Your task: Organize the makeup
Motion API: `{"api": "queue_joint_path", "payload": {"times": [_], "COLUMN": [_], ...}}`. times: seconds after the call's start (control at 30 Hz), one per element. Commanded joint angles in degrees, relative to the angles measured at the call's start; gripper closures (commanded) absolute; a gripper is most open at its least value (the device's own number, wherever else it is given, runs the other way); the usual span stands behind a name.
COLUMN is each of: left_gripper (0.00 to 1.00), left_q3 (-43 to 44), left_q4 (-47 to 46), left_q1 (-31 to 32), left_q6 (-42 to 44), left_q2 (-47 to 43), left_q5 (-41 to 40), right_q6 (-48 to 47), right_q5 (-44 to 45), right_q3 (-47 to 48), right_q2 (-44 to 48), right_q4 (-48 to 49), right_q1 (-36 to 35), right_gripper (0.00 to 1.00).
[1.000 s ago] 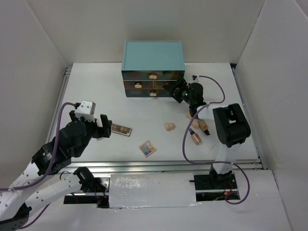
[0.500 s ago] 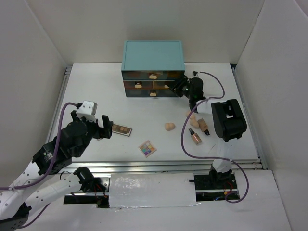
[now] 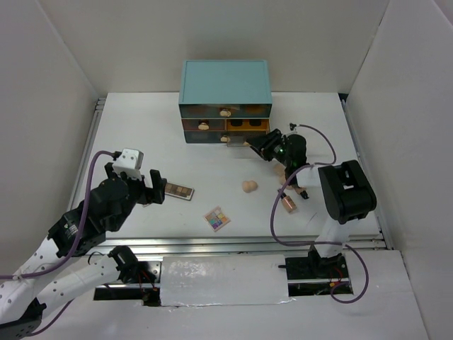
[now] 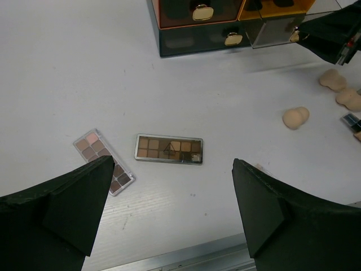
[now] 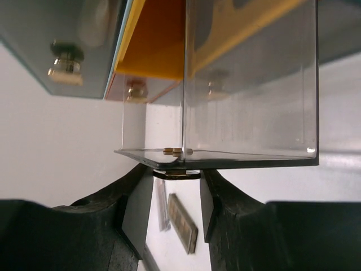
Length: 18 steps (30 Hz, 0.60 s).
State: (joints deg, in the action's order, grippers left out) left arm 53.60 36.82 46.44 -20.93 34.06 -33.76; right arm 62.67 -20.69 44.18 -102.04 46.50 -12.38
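Note:
A brown eyeshadow palette [image 3: 178, 190] lies on the table, also in the left wrist view [image 4: 168, 149], with a pinkish palette [image 4: 103, 161] to its left. My left gripper [image 3: 151, 188] [image 4: 172, 165] hangs open and empty above them. A square multicolour palette [image 3: 217, 219] lies nearer the front. A peach sponge [image 3: 248, 186] [image 4: 296, 118] sits mid-table, with two more [image 4: 332, 79] to its right. A brownish bottle [image 3: 288, 204] lies below my right arm. My right gripper [image 3: 256, 145] [image 5: 176, 180] is shut on the gold knob [image 5: 176, 174] of a clear drawer [image 5: 248, 84], pulled out.
The teal chest of drawers [image 3: 224, 88] stands at the back middle, with an orange opening [image 4: 276, 7] where the clear drawer [image 3: 238, 141] came out. White walls close in the left, right and back. A metal rail [image 3: 212, 244] runs along the front edge.
My right gripper has drawn back from the chest toward the front with the knob in it, and the clear drawer has slid out. The left arm has not moved.

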Motion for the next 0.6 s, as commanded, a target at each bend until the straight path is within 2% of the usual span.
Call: {"api": "queue_joint_path", "payload": {"times": [0.0,0.03,0.1,0.13,0.17,0.3,0.33,0.37,0.57], "left_gripper": [0.01,0.01,0.01,0.01,0.01,0.01,0.01,0.01,0.01], "left_q3": [0.4,0.4,0.4,0.4,0.4,0.4,0.4,0.5,0.9], "left_q4": [-2.2,-2.1,-2.1,-2.1,-2.1,-2.0,-2.0,-2.0,-2.4], "left_q1": [0.4,0.4,0.4,0.4,0.5,0.5,0.5,0.5,0.5], "left_q6": [0.7,0.5,0.4,0.4,0.4,0.1,0.2,0.2,0.0], "left_q2": [0.5,0.6,0.6,0.5,0.4,0.8,1.0,1.2,2.9], "left_q5": [-0.3,-0.6,-0.3,-0.4,-0.5,-0.4,-0.3,-0.3,2.1], "right_q6": [2.0,2.4,2.3,2.3,2.3,0.6,-0.7,-1.2,-7.5], "right_q5": [-0.5,-0.6,-1.1,-1.3,-2.0,-3.7,-3.8,-3.9,0.4], "right_q3": [-6.7,-7.8,-9.3,-9.5,-9.7,-10.3,-10.5,-10.8,-14.0], "right_q2": [5.7,7.3,8.6,9.5,9.9,14.9,16.2,17.5,32.3], "right_q4": [8.2,8.4,8.6,8.0,7.8,5.0,3.9,1.0,-16.4], "right_q1": [0.7,0.6,0.6,0.6,0.7,0.7,0.6,0.6,0.6], "right_gripper": [0.76,0.75,0.64,0.56,0.36,0.13,0.12,0.04,0.0]}}
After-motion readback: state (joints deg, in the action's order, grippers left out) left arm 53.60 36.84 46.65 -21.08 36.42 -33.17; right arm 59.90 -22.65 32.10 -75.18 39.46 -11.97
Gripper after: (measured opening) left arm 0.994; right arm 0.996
